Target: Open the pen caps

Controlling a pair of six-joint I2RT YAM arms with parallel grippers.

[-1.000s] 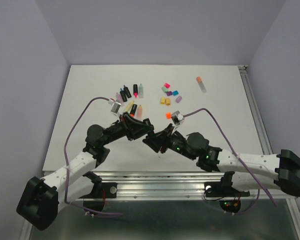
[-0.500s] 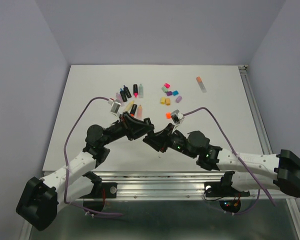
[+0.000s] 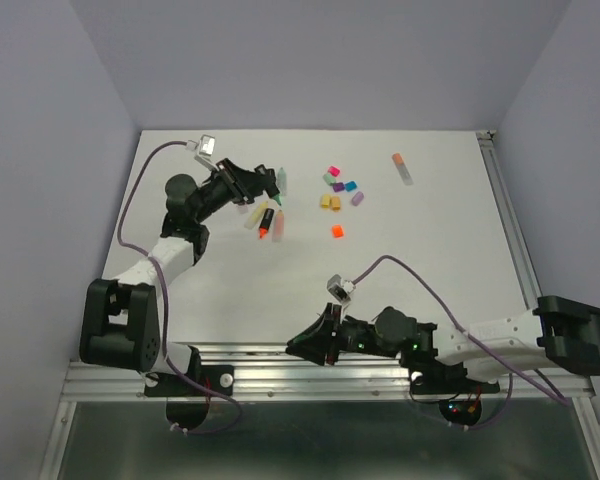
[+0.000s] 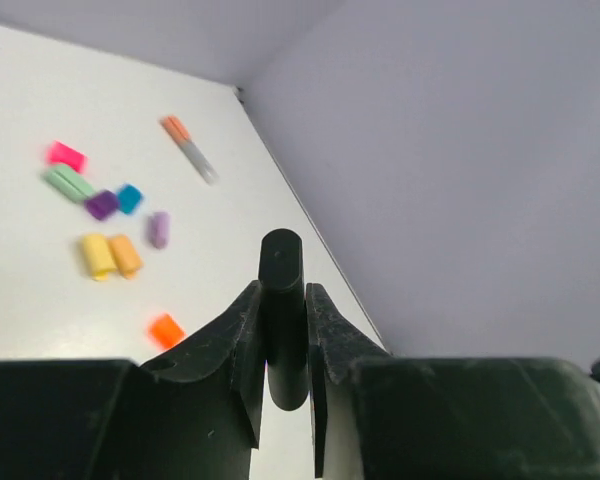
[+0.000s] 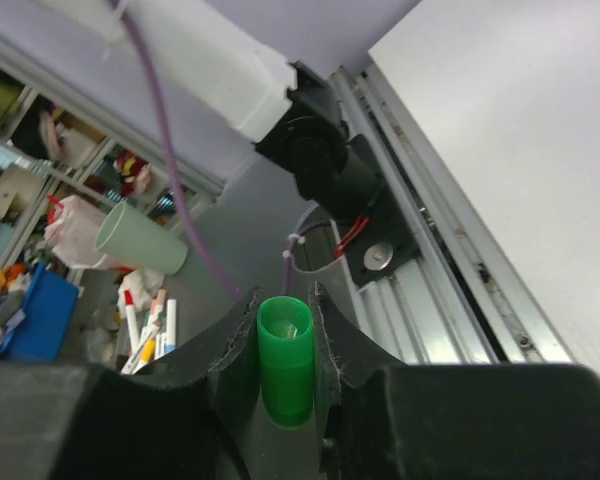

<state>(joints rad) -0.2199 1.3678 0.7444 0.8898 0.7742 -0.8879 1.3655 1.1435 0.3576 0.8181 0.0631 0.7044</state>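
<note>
White table carries loose caps upper centre; left gripper, upper left overhead, clamps a black pen barrel; right gripper, lower centre, pinches a green cap, arms well apart, likely separating cap from pen.

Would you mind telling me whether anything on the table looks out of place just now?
One orange-ended pen lies alone at the far right, well apart from the other pens. An orange cap also sits apart from the cap cluster. Nothing looks spilled or damaged.
</note>
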